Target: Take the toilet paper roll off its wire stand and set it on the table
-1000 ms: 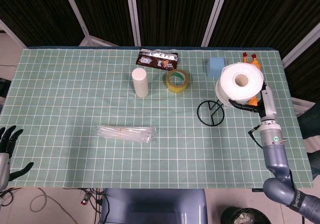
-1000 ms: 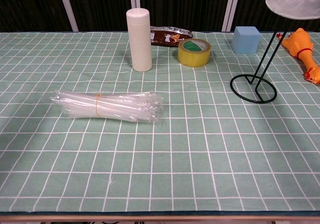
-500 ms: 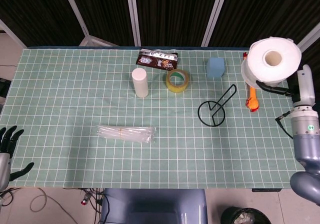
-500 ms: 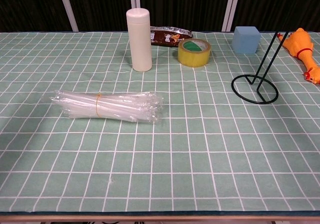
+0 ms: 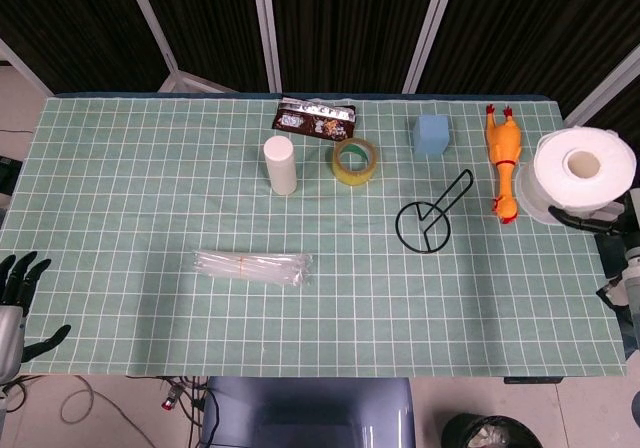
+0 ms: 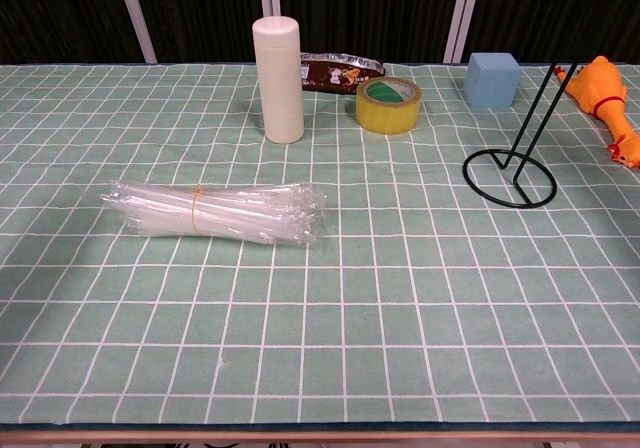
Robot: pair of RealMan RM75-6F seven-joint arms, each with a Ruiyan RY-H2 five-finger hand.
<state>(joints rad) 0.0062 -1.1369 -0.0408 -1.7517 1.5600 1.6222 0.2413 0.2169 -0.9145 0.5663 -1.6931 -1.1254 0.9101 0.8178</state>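
Head view: at the right edge, the right hand [image 5: 603, 220] grips the roll [image 5: 582, 170], off the stand [image 5: 432, 218] at centre right. Left hand [image 5: 14, 290], lower left, hangs released with fingers spread.

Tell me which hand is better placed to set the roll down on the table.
The right hand: it already holds the toilet paper roll at the table's right edge, off the wire stand. The left hand rests open at the near left corner.
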